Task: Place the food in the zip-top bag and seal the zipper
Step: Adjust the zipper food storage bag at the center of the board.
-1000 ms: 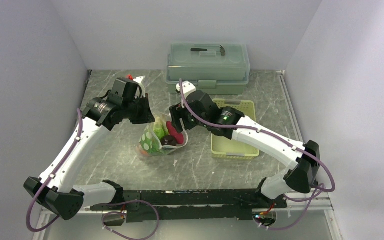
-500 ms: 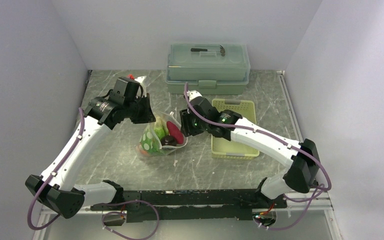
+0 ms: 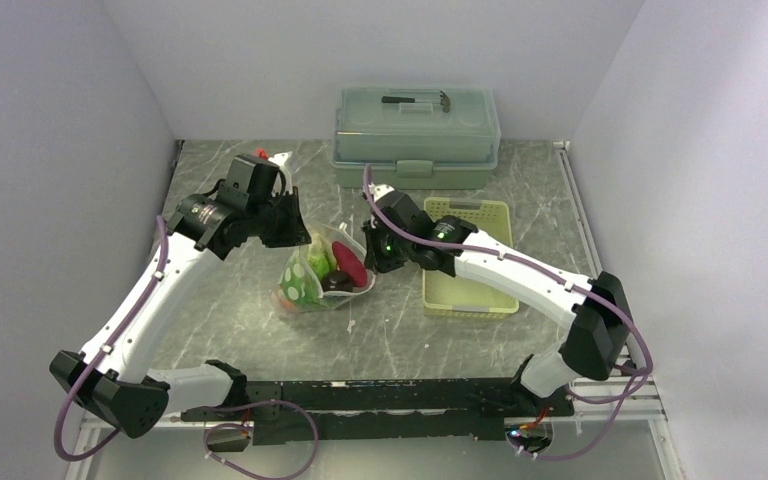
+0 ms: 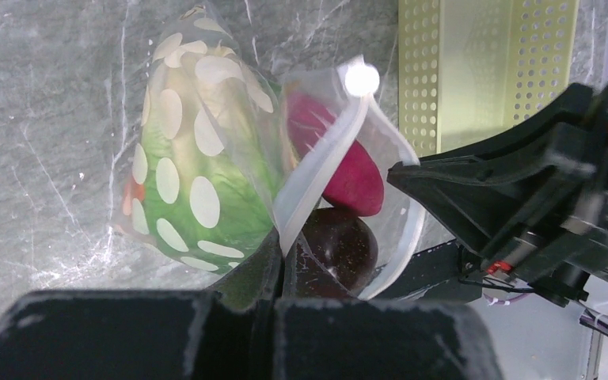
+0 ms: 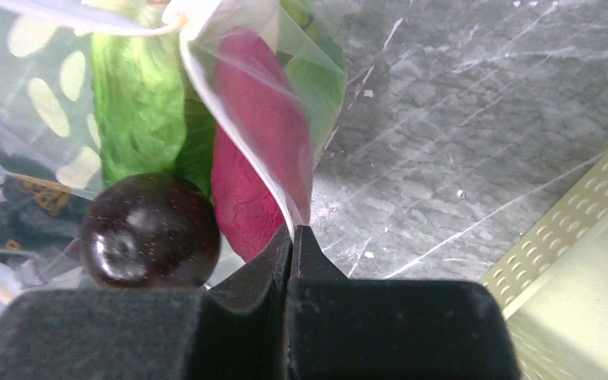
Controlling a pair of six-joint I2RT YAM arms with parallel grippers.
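Zip-top bag [image 4: 198,158] rim in left end effector [image 4: 277,265] and right end effector [image 5: 291,241]

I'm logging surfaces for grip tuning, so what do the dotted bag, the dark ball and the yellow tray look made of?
Dotted bag: thin clear plastic film, glossy, see-through and creased.
Dark ball: likely hard plastic, polished; sharp highlights.
Yellow tray: rigid plastic or painted metal, matte, punched holes.

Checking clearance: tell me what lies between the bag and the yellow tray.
The right end effector, pinching the bag's edge, sits there; the top view shows it.
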